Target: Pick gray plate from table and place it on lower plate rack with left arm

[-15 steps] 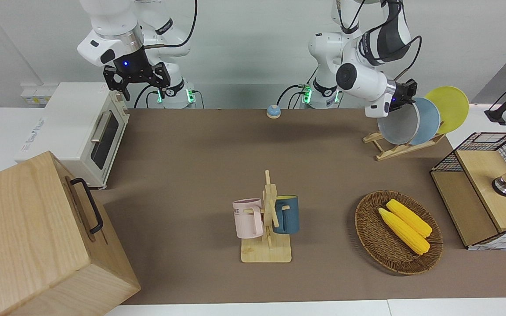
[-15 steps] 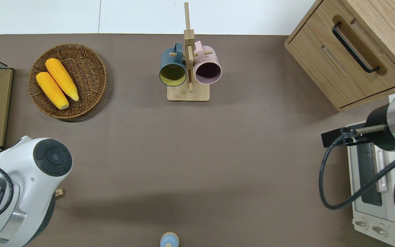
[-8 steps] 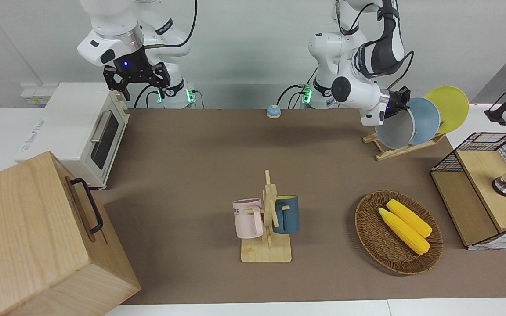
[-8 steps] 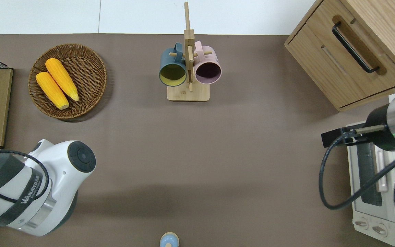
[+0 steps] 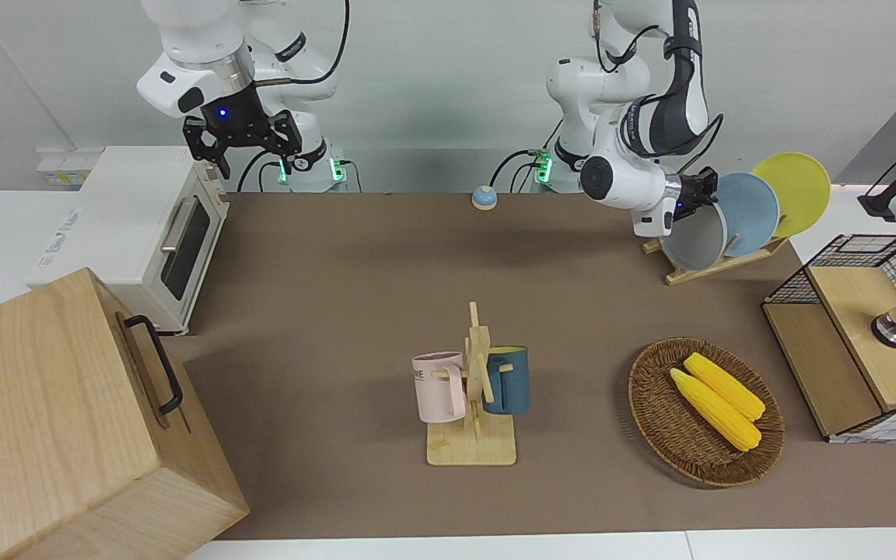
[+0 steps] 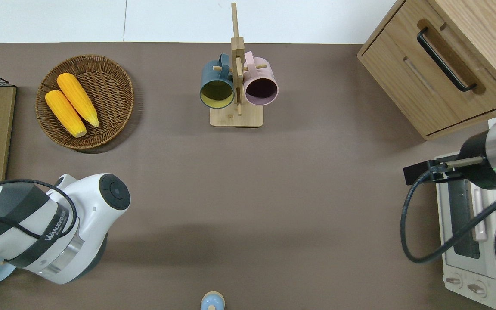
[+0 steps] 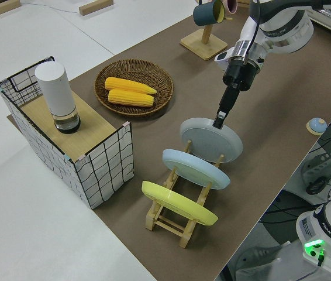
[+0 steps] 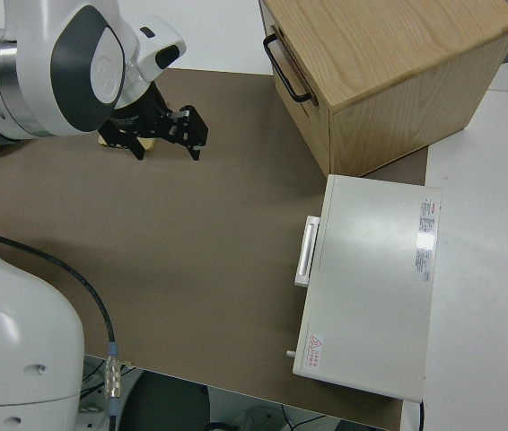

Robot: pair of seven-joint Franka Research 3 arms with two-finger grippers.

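Slid lower and toward the right arm's end since a second ago, gray plate (image 7: 211,137) now standing tilted on the rack (image 7: 180,220), in the slot beside the blue plate (image 7: 196,168), yellow plate (image 7: 179,202) one slot on. Left gripper (image 7: 220,119) pinched on the plate's upper rim, reaching in mostly from the side; plate face slanted along the rack's rails, so release should go straight up. Smooth round plate, pale wooden pegs. Right gripper (image 5: 243,141) parked, fingers spread

Lab: two robot arms (image 5: 642,148), staged kitchenware.
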